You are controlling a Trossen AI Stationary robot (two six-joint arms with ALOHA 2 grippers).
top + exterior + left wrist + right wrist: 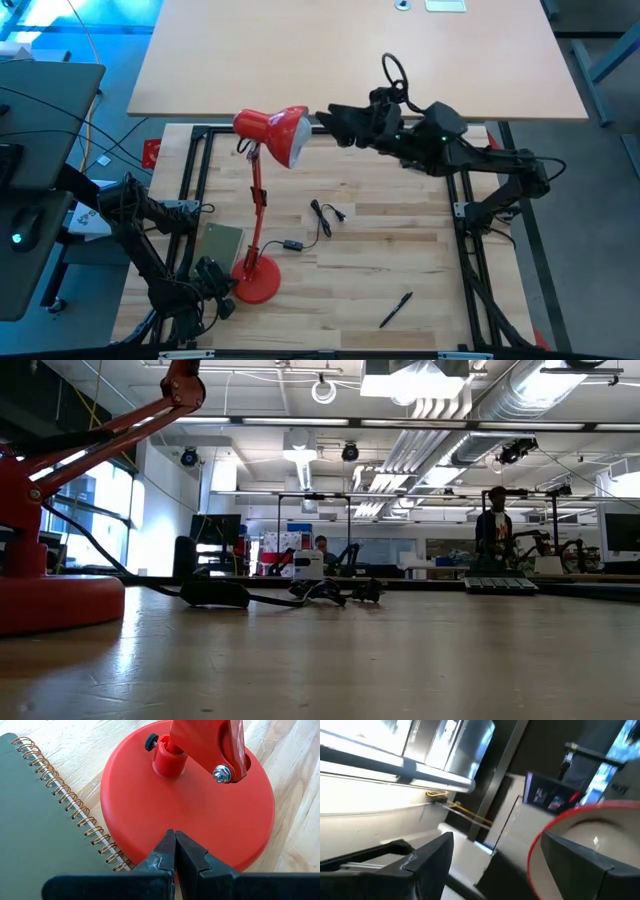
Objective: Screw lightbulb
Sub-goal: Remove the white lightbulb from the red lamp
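Note:
A red desk lamp stands with its round base point(255, 283) on the wooden table, and its shade point(272, 133) is held high on the arm, mouth turned toward the table's right. My right gripper point(330, 122) hovers open just right of that mouth. In the right wrist view the shade's red rim point(555, 827) and pale inside show mostly behind the right-hand finger. I cannot make out the lightbulb apart from that pale inside. My left gripper point(175, 837) is shut, down at the lamp's base point(190, 810). My left gripper rests its shut fingertips on the top face of the lamp's base point(165, 827), close to the rim beside the notebook. The fingers slant down onto it from the table's near left. The base sits flat on the table.
A green spiral notebook point(220, 245) lies left of the base, touching its rim. The lamp's black cord with its switch point(300, 240) trails over the table's middle. A black pen point(395, 310) lies near the front right. A pale tabletop point(350, 60) adjoins the far edge.

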